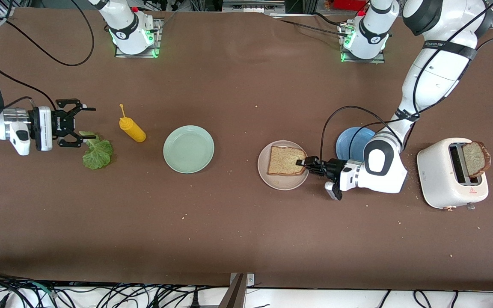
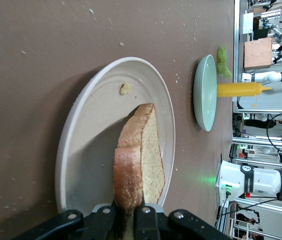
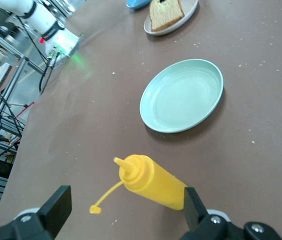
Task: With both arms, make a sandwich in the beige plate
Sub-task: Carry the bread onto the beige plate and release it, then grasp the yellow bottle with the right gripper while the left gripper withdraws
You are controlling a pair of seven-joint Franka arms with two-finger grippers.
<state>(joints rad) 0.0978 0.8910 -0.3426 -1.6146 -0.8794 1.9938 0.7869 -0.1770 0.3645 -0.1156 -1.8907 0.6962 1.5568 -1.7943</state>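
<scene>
- Three round shallow plates sit in a row across the brown table: a beige plate point(image 1: 281, 182), a mint-green plate point(image 1: 188, 149) toward the right arm's end, and a blue plate point(image 1: 349, 143) partly hidden by the left arm.
- Two square slices of brown-crusted bread show: one slice point(image 1: 286, 160) lies in the beige plate, the other slice point(image 1: 475, 159) stands in a slot of the white toaster point(image 1: 449, 175) at the left arm's end.
- One ruffled green lettuce leaf point(image 1: 97, 153) lies flat on the table, and one yellow squeeze bottle point(image 1: 132, 129) lies on its side between it and the green plate, nozzle pointing toward the robots' bases.
- The left gripper point(image 1: 301, 162) is clenched on the crust edge of the plated slice; in the left wrist view the slice point(image 2: 138, 160) stands tilted up on edge over the plate point(image 2: 81, 150).
- The right gripper point(image 1: 86, 123) hangs over the lettuce, fingers spread wide, holding nothing.
- A small red mark on the toaster's front is unreadable.
</scene>
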